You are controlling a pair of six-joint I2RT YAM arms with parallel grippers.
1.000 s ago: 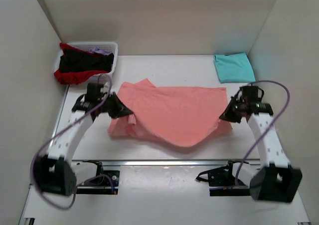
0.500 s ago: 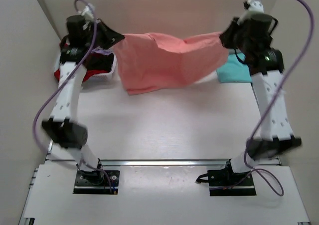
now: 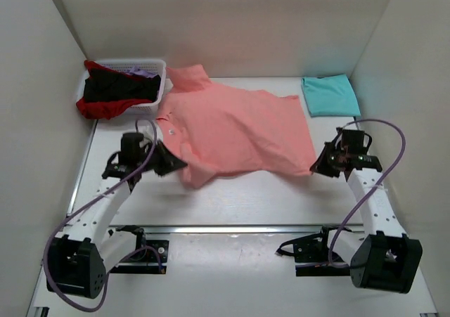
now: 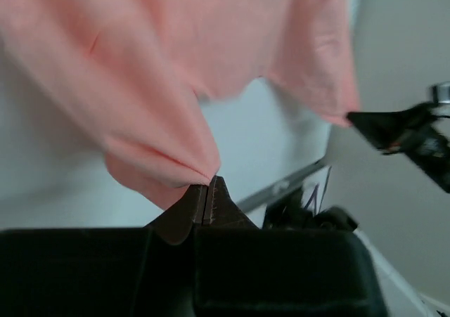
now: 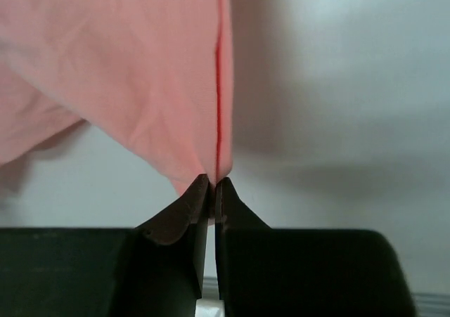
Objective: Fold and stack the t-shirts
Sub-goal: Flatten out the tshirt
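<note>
Salmon-pink t-shirt (image 3: pixel 235 131) spread over table (image 3: pixel 267 197) centre, soft matte knit, rumpled, collar end toward 9 o'clock. My left gripper (image 4: pixel 206 190) pinched tight on bunched corner at 8 o'clock. My right gripper (image 5: pixel 212 187) pinched tight on hem corner at 4 o'clock. Turquoise t-shirt (image 3: pixel 330 95) folded flat at 1 o'clock. White slatted basket (image 3: pixel 160 74) at 11 o'clock holds black shirt (image 3: pixel 116 87), red shirt (image 3: pixel 98 108), lilac shirt (image 3: pixel 140 71). Table smooth, white. Walls (image 3: pixel 281 22) plain, pale.

Plain salmon-pink shirt (image 3: pixel 239 131) across the middle of my white bench (image 3: pixel 281 197), a redder seam (image 5: pixel 218 71) running down its edge. Far right corner: a plain turquoise shirt (image 3: pixel 330 95). Far left corner: a white slatted basket (image 3: pixel 161 85) with a black shirt (image 3: pixel 116 88), a red shirt (image 3: pixel 98 108) and a lilac shirt (image 3: pixel 140 71). My left gripper (image 3: pixel 179 164) and right gripper (image 3: pixel 314 168) are black, my arms white, my cables (image 3: pixel 394 131) purple.
</note>
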